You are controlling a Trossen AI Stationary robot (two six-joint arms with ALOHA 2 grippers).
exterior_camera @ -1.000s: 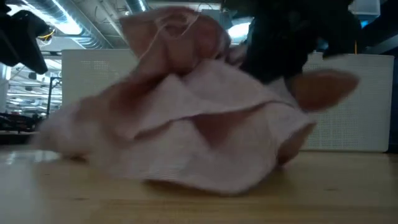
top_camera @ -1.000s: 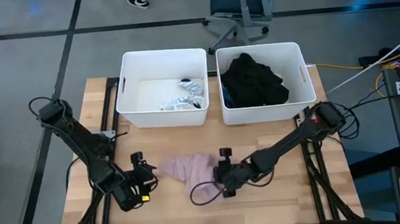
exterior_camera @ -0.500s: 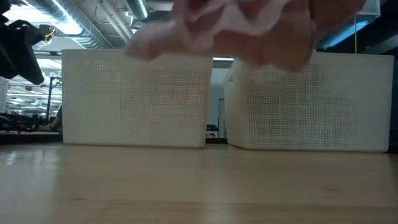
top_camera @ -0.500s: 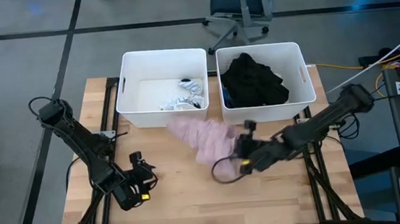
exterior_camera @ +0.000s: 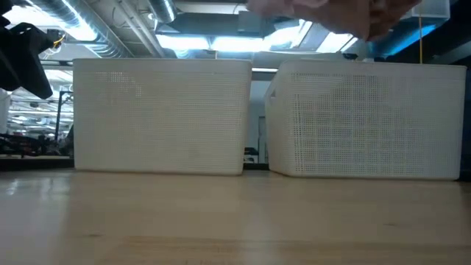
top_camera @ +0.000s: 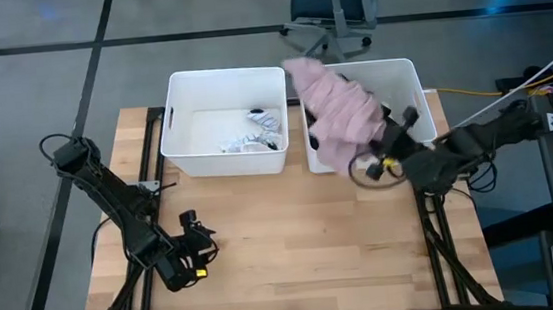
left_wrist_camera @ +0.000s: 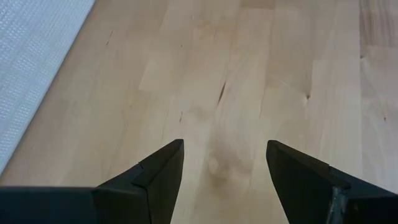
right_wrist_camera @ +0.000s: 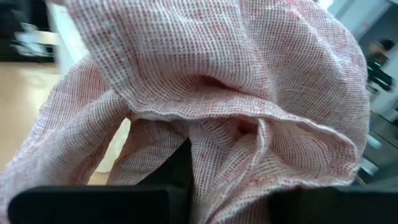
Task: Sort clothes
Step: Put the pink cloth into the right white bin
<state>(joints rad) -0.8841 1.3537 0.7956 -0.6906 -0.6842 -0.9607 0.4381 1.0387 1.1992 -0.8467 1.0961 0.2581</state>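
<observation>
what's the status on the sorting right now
Right gripper shut on the pink garment, held over the right tub. Left gripper open, low over the table. Nothing in the way.

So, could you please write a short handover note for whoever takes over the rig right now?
Right gripper: shut on the pink garment, held in the air over the right tub, draping across that tub's left rim.
Left gripper: open, empty, waiting low over the table near its front left.
Done: dark clothes lie in the right tub; striped and white pieces lie in the left tub.
Left: release the pink garment into a tub. No other loose clothes show on the table.
</observation>
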